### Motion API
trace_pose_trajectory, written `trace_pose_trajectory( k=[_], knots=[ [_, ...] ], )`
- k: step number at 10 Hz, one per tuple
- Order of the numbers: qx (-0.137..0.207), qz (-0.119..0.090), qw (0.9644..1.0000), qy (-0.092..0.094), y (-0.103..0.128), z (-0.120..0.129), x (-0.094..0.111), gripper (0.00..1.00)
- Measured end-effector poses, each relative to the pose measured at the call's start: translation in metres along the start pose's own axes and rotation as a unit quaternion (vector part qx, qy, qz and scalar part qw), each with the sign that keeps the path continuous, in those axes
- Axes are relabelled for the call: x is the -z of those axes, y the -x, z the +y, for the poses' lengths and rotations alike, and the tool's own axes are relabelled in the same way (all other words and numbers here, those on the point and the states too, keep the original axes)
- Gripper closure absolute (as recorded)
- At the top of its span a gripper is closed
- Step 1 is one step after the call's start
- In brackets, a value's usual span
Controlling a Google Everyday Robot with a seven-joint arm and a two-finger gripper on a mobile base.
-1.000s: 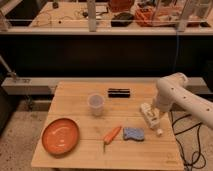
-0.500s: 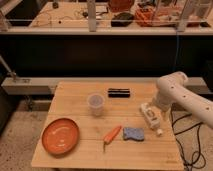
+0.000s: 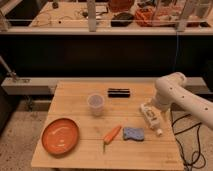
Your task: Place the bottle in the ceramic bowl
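Observation:
The bottle (image 3: 151,119) is slim and whitish with a pale label. It lies on its side near the right edge of the wooden table (image 3: 90,159), cap toward the front. The white arm bends down from the right. Its gripper (image 3: 148,107) sits right over the bottle's rear end, and I cannot tell whether they touch. The ceramic bowl (image 3: 60,136), a wide shallow orange dish, rests at the table's front left, far from the gripper.
A translucent plastic cup (image 3: 96,104) stands mid-table. A black flat object (image 3: 119,92) lies behind it. An orange carrot (image 3: 112,134) and a blue sponge (image 3: 133,133) lie between bowl and bottle. Cables hang off the right side.

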Motion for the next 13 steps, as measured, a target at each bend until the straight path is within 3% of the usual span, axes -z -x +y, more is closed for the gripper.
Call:
trace_pose_trajectory(
  k=[13],
  knots=[
    [0.070, 0.005, 0.9975, 0.006, 0.003, 0.001, -0.040, 0.20]
  ],
)
